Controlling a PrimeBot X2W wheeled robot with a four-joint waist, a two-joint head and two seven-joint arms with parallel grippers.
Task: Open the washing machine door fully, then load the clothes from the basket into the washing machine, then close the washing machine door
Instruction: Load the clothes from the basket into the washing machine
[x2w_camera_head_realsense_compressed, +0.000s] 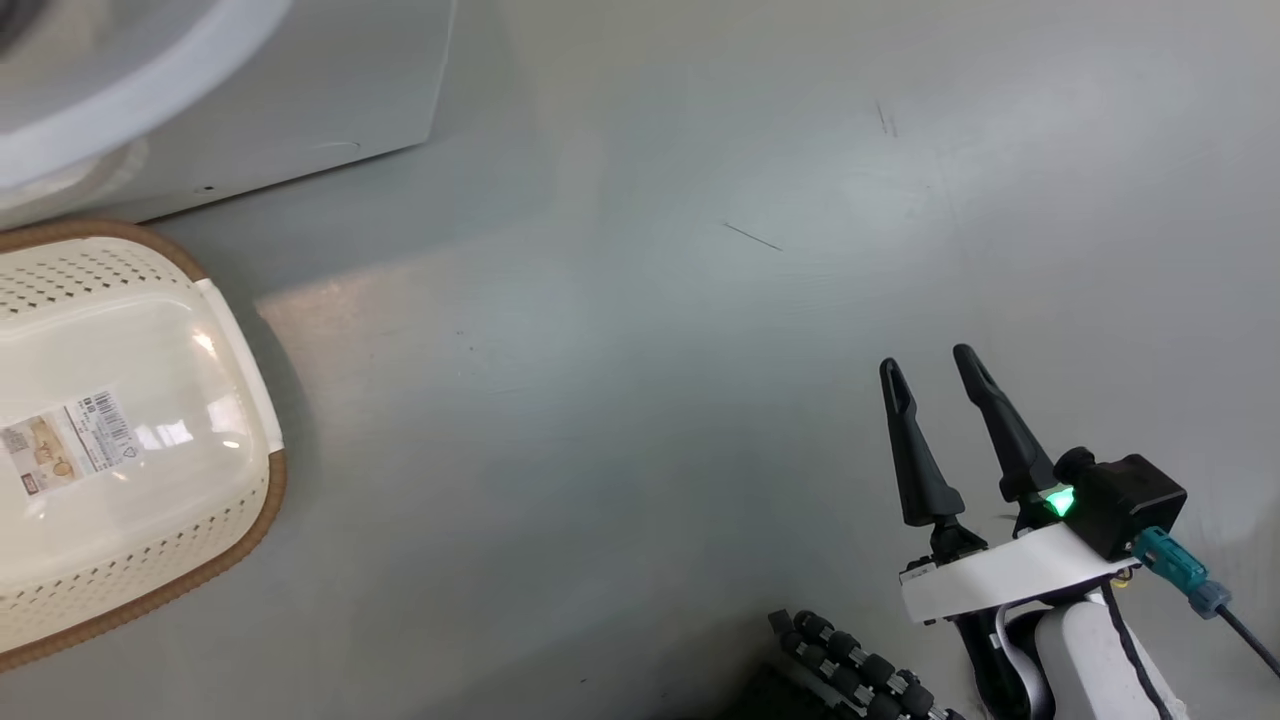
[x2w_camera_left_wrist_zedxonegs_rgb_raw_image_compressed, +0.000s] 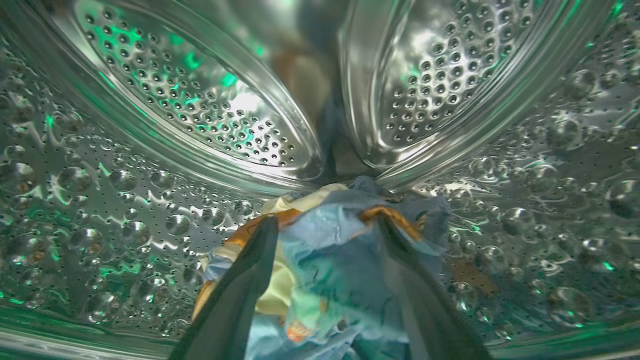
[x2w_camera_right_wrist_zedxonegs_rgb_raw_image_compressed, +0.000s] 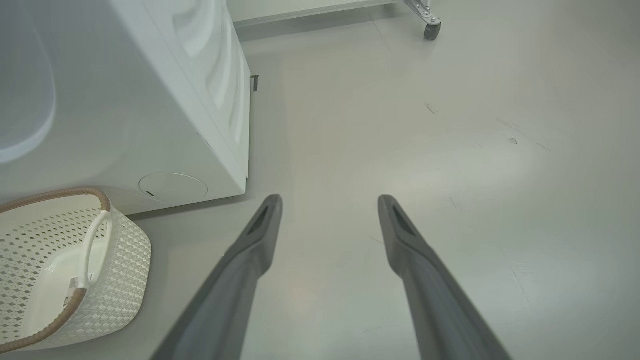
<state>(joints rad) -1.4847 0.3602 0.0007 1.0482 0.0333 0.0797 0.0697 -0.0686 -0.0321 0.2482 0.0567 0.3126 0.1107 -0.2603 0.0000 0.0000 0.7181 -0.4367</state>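
Left fingers (x2w_camera_left_wrist_zedxonegs_rgb_raw_image_compressed: 240, 290) spread wide in the washing machine drum (x2w_camera_left_wrist_zedxonegs_rgb_raw_image_compressed: 200, 100), clothes (x2w_camera_left_wrist_zedxonegs_rgb_raw_image_compressed: 325, 270) bunched between them at lower centre, right fingers (x2w_camera_head_realsense_compressed: 915, 450) gaping empty lower right; cloth may snag a fingertip and drag out.

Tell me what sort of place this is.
Probably a laundry corner, perhaps in a lab or workshop: a white front-loading washing machine stands on a bare grey floor, clothes lie in its perforated steel drum, and a cream basket sits near it.
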